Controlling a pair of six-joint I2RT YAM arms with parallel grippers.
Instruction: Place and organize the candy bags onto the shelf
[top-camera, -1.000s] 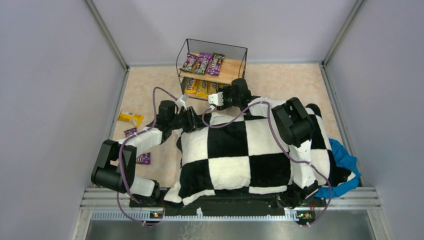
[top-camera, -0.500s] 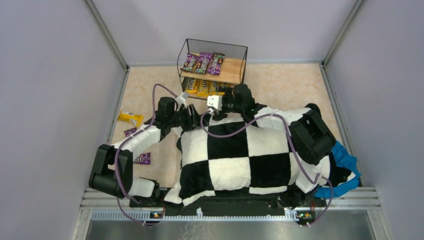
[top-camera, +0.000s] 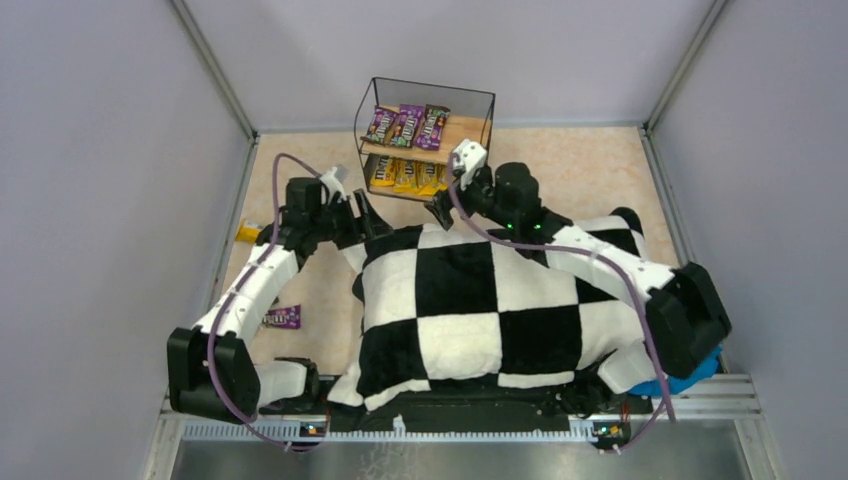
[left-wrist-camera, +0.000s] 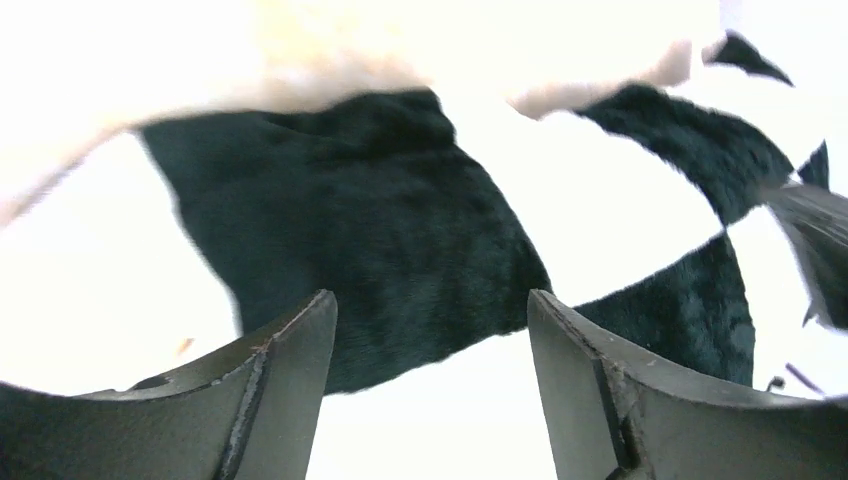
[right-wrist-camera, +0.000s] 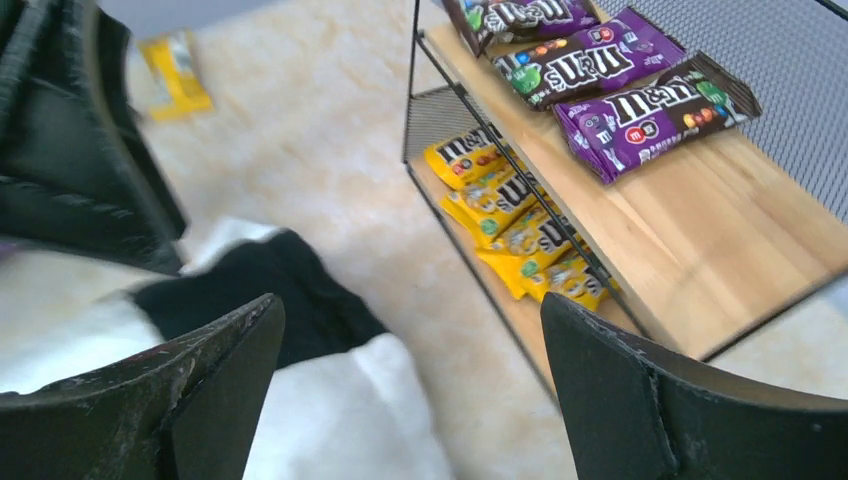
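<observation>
yellow bag (top-camera: 244, 232) part-hidden (L arm (top-camera: 262, 280)), cushion (left-wrist-camera: 400, 260) blurry

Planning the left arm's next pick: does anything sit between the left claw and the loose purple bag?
Nothing visible does. The purple bag lies on bare table left of the checkered cushion; the open left claw hovers over the cushion's edge.

The shelf (top-camera: 468, 143) carries purple candy bags (top-camera: 406, 126) on top, yellow bags (top-camera: 404, 176) below.

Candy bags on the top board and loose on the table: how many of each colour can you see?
Purple candy bags: 4, three on the top board and a loose purple one on the table
Yellow candy bag: 1, on the table
Total: 5 in view
</observation>
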